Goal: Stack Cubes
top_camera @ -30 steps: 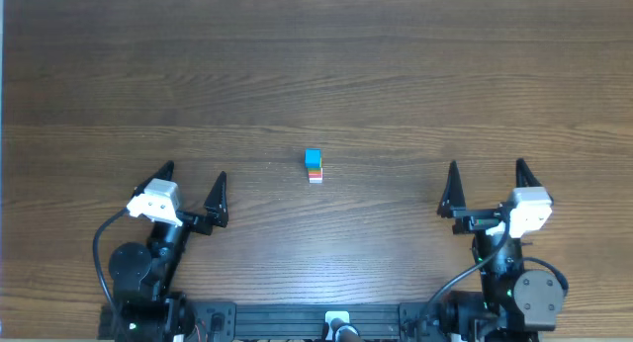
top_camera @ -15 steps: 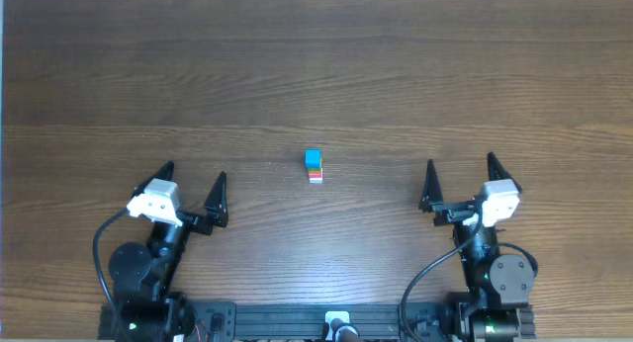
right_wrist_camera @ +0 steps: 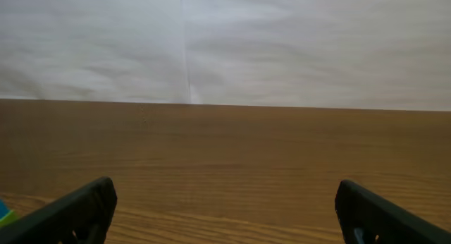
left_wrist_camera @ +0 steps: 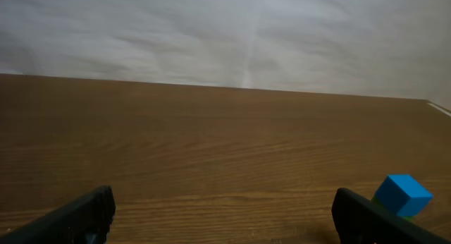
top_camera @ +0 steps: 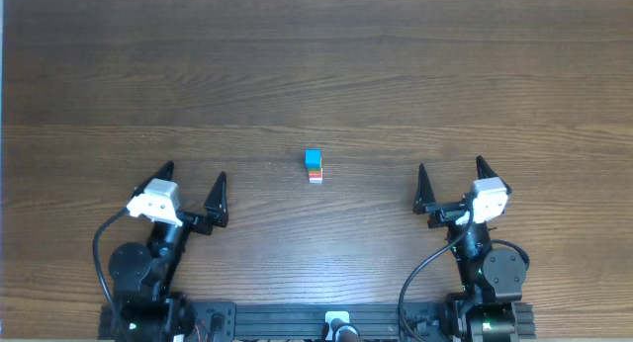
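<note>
Cube stack stands at the middle of the table, blue cube on top. Left gripper and right gripper sit either side, well apart from it, both spread wide, holding nothing

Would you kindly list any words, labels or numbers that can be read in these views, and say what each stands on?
There are none: no readable text stands on the cube stack, the wooden table, the left gripper or the right gripper.
</note>
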You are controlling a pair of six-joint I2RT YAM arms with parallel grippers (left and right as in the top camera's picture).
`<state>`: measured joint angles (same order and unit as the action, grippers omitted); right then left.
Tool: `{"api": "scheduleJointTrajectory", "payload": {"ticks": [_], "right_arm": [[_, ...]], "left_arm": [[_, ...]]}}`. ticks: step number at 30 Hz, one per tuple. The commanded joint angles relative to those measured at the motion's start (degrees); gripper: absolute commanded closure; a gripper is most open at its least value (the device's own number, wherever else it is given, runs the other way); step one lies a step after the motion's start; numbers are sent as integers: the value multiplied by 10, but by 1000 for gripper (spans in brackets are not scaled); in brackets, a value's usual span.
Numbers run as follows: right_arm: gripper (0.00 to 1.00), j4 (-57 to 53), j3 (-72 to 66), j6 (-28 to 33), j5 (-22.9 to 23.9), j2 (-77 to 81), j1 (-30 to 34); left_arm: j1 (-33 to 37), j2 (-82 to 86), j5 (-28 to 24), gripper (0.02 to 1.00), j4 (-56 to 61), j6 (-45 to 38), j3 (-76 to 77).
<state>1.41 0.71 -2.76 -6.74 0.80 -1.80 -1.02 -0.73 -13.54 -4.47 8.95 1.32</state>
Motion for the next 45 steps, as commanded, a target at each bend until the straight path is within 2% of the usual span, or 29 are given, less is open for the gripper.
{"api": "scheduleJointTrajectory", "payload": {"ticks": [1,3,45], "right_arm": [[9,-29,-4,3,4,-5,7],[9,-54,-4,3,5,-4,7],[9,-53,-4,3,4,-2,7]], "left_arm": [[-3,3,-4,18,2,-10,-4],[-3,3,-4,20,2,-10,-4],[-3,3,-4,18,2,-10,-4]]}}
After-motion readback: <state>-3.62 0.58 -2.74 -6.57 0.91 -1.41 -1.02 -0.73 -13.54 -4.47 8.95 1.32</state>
